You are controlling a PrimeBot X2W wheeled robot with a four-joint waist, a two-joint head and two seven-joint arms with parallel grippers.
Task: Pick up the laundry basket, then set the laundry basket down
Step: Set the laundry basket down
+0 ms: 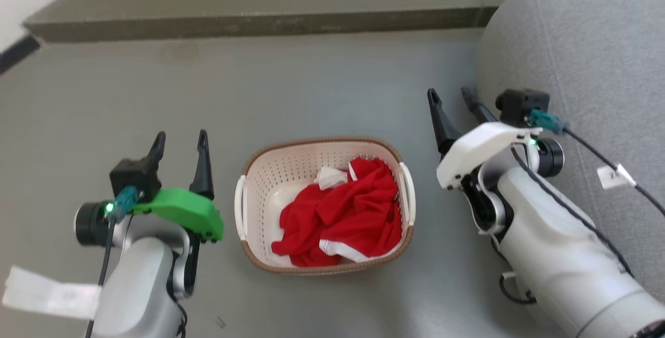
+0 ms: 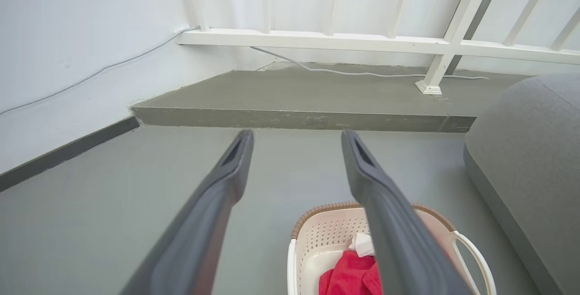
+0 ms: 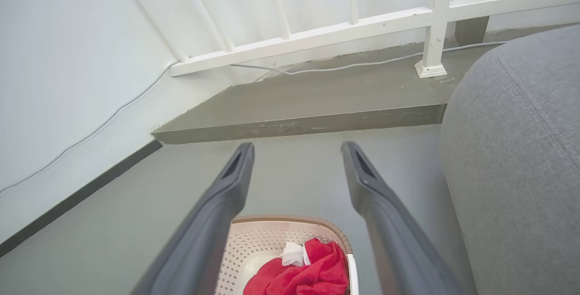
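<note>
Sitting on the floor [image 1: 311,83] squarely between your two arms, the laundry basket [image 1: 283,172] is upright, with a crumpled red garment [image 1: 348,213] inside it. Its long axis runs across the head view, from one arm to the other, so each short end presents a white handle outward. The left handle [image 1: 239,208] faces your left gripper [image 1: 181,136], and the right handle [image 1: 409,192] faces your right gripper [image 1: 450,93]. That is the relation to work from: the grip points lie inward of each arm, sideways from the fingers, not ahead of them.

Both pairs of fingers are spread apart and hold nothing. Both point away from you, roughly parallel to the basket's short ends. In the head view the left fingers lie beside the basket's far-left corner, apart from it. The right fingertips reach past the far rim, also apart from it. Neither arm looks clearly nearer, though the left one sits a little closer to its handle.

Both wrist views look over the basket from above, with it low in the picture, so I judge you must bring each gripper down and inward. The grey cushion [image 1: 587,42] is just beside your right arm; mind it as you swing that side.
</note>
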